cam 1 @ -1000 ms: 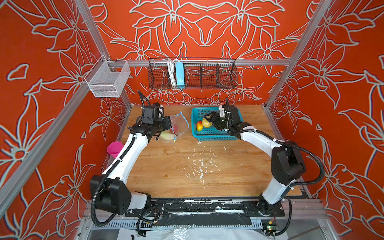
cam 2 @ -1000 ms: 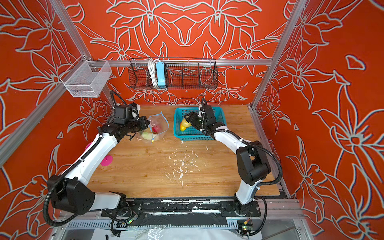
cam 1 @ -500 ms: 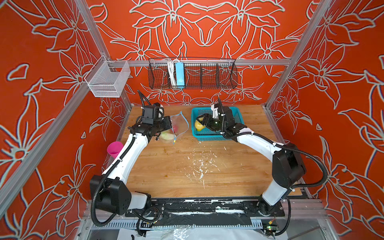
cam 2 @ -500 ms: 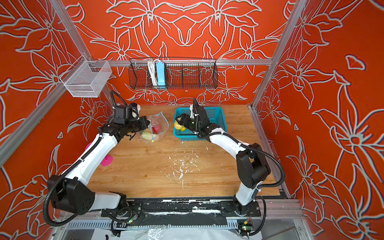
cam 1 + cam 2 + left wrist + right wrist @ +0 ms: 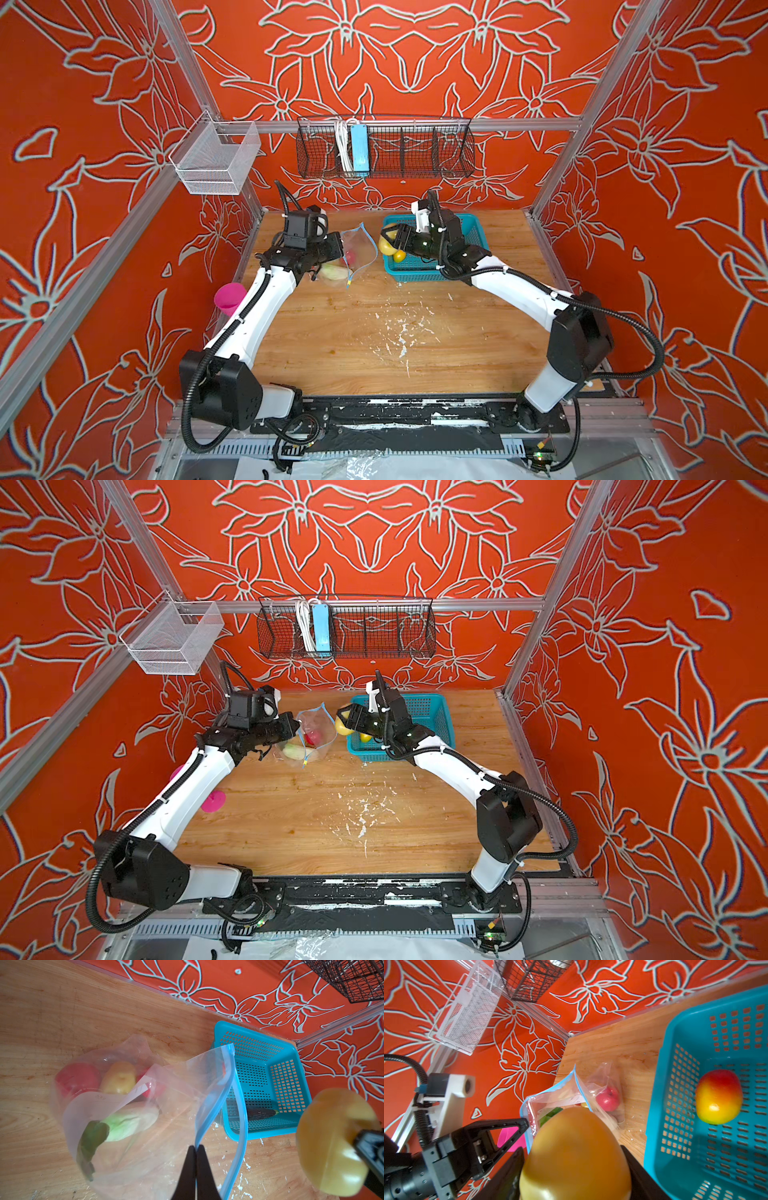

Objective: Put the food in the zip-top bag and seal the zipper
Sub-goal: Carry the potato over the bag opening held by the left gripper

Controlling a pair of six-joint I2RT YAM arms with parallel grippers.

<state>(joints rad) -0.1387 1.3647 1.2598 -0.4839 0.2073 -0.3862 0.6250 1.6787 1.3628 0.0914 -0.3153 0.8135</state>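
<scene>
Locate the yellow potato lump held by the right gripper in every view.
In a top view: yellow potato lump in the right gripper, between the zip-top bag and the teal basket.
In a top view: same spot, left of the basket.
Left wrist: close up, beside the basket.
Right wrist: foreground, before the bag's mouth.
Shared landmark: the teal basket.

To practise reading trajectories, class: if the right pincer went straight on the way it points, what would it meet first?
Likely the zip-top bag, at its blue zipper, pinched by the left pincer. The yellow lump in the right pincer would touch first; depth unclear.
</scene>
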